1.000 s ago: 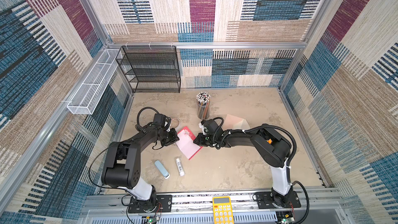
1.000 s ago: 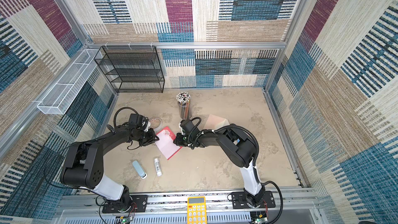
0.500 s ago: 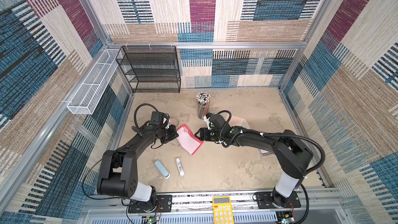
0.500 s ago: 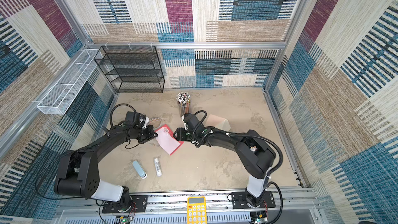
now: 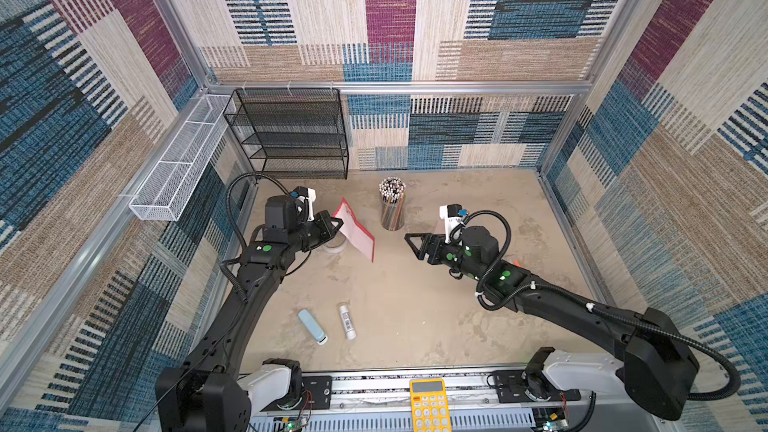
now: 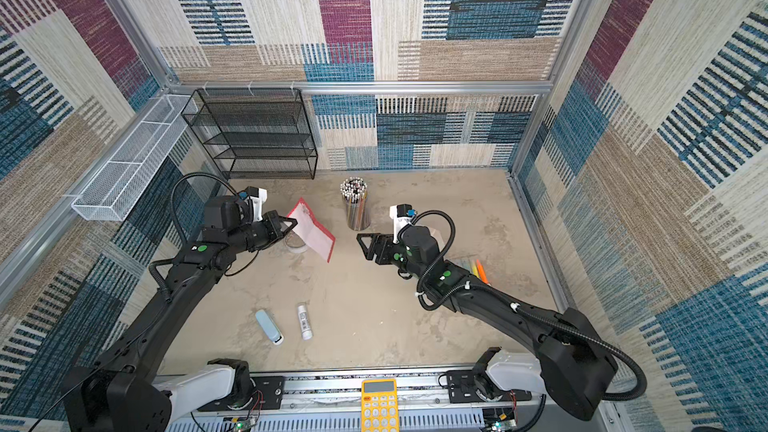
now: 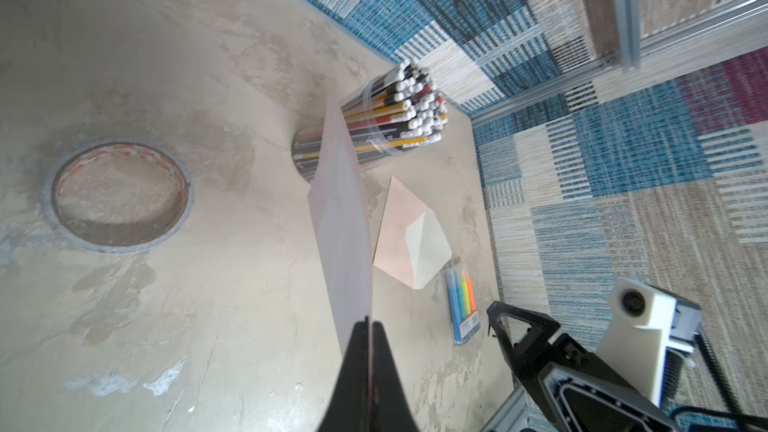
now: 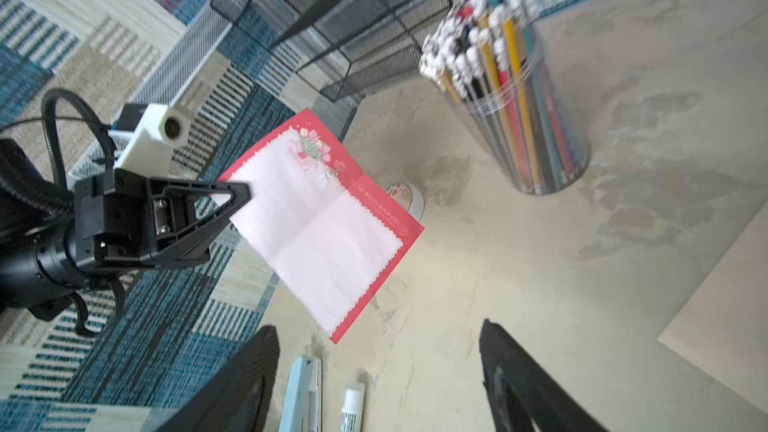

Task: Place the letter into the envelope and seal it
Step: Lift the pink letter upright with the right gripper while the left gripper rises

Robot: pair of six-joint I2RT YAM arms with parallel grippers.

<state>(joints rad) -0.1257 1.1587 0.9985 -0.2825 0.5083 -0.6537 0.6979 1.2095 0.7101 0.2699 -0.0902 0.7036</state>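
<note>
The letter (image 5: 358, 235), a red card with a pale pink inside, hangs tilted above the table by one corner. My left gripper (image 5: 338, 220) is shut on that corner, and the card shows edge-on (image 7: 340, 209) between its closed jaws (image 7: 368, 324). My right gripper (image 5: 413, 245) stands open and empty to the right of the letter (image 8: 324, 222), apart from it. The envelope (image 7: 409, 234) lies flat on the table beyond the card, peach with its cream flap open. In both top views it is mostly hidden behind my right wrist.
A clear cup of pencils (image 5: 391, 205) stands behind the letter, and a tape roll (image 5: 334, 245) lies under it. A glue stick (image 5: 347, 321) and a pale blue stapler (image 5: 312, 326) lie near the front. A marker pack (image 7: 461, 303) sits beside the envelope. A black mesh shelf (image 5: 291, 135) stands at the back left.
My right gripper opened, let go of the letter and drew back to the right. My left gripper lifted the letter off the table, up and toward the back.
</note>
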